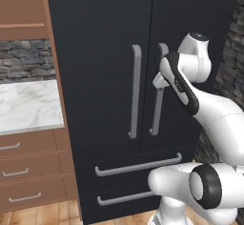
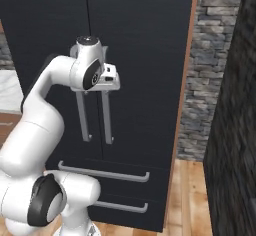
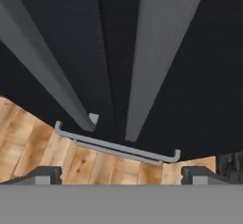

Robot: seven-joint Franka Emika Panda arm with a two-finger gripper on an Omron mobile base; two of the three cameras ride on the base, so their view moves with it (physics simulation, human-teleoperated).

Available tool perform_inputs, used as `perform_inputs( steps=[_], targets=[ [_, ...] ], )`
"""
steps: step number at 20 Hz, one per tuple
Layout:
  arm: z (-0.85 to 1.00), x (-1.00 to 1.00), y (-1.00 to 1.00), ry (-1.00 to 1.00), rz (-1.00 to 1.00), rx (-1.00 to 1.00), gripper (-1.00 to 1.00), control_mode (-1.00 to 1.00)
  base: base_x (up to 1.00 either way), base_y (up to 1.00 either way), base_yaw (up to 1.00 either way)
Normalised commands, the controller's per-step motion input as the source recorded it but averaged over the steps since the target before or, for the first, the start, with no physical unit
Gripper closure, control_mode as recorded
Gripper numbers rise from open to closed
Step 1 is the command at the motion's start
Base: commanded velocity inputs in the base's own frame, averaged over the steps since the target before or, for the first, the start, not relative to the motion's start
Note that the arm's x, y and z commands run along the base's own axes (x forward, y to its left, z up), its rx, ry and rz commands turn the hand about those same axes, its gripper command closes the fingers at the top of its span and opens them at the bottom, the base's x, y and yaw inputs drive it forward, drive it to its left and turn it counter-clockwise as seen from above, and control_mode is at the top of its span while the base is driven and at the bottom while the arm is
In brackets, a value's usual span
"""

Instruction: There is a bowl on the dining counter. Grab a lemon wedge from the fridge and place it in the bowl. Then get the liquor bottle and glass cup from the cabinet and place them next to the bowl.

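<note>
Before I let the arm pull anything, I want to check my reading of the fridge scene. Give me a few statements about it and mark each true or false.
1. Both upper doors of the fridge are shut. True.
2. The gripper is clamped on a door handle. False: its jaws stand wide open, holding nothing.
3. The gripper is up by the right door handle. True.
4. A lower drawer is pulled out. False: both drawers sit flush.
5. A marble counter lies right of the fridge. False: it lies left.
</note>
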Motion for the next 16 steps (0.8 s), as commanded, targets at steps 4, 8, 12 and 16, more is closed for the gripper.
perform_inputs(
  steps=[4, 8, 12, 16],
  targets=[
    [0.0, 0.4, -0.04, -0.32, 0.06, 0.0, -1.0, -1.0, 0.0, 0.0, 0.0],
    [0.0, 0.47, 0.0, -0.21, 0.01, 0.0, -1.0, -1.0, 0.0, 0.0, 0.0],
    [0.0, 0.45, 0.0, 0.0, 0.0, 0.05, -1.0, -1.0, 0.0, 0.0, 0.0],
    [0.0, 0.31, 0.0, 0.0, 0.0, 0.06, -1.0, -1.0, 0.0, 0.0, 0.0]
  ],
)
